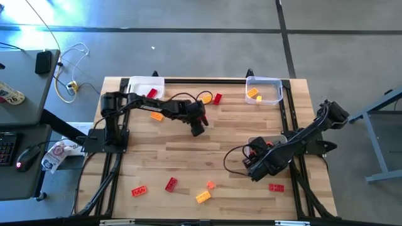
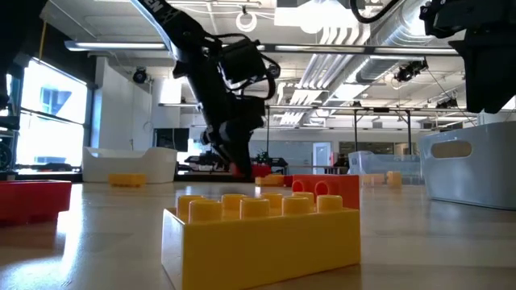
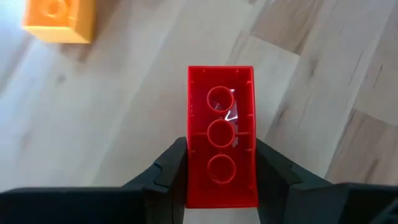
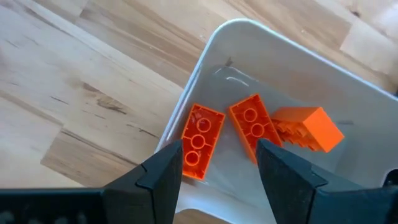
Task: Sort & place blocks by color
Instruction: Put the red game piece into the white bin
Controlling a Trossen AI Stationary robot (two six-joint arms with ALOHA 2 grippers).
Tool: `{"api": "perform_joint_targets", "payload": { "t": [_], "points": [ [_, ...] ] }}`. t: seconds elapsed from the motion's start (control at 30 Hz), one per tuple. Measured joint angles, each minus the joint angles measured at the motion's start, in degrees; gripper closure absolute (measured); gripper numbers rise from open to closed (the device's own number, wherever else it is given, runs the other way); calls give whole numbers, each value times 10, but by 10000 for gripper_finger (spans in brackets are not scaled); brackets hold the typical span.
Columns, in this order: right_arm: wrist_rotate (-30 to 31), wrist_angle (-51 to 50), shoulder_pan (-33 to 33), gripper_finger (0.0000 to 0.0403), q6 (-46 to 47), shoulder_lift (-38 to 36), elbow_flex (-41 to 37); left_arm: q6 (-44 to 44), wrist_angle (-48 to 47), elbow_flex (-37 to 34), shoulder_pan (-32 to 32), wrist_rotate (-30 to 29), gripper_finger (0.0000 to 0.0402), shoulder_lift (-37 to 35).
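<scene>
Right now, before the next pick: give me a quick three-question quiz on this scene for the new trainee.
1. True or false: the left gripper has a yellow brick between its fingers.
2. How many orange bricks lie in the tray below the right gripper?
3. The right gripper is: A) open and empty; B) shut on an orange brick; C) gripping the tray's rim.

Key:
1. False. It is a red brick, lying hollow side up.
2. Three.
3. A.
</scene>
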Motion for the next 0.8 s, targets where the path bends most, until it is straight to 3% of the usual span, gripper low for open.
{"api": "perform_joint_targets", "payload": {
  "t": [0.3, 0.43, 0.8],
  "points": [
    [74, 17, 0, 212, -64, -2, 49, 39, -85, 0, 11, -4, 293, -91],
    [104, 49, -4, 212, -116, -2, 62, 53, -126, 0, 17, -34, 293, -146],
    [83, 193, -58, 212, -339, -2, 63, 61, -238, -5, 73, -99, 293, -287]
  ]
}}
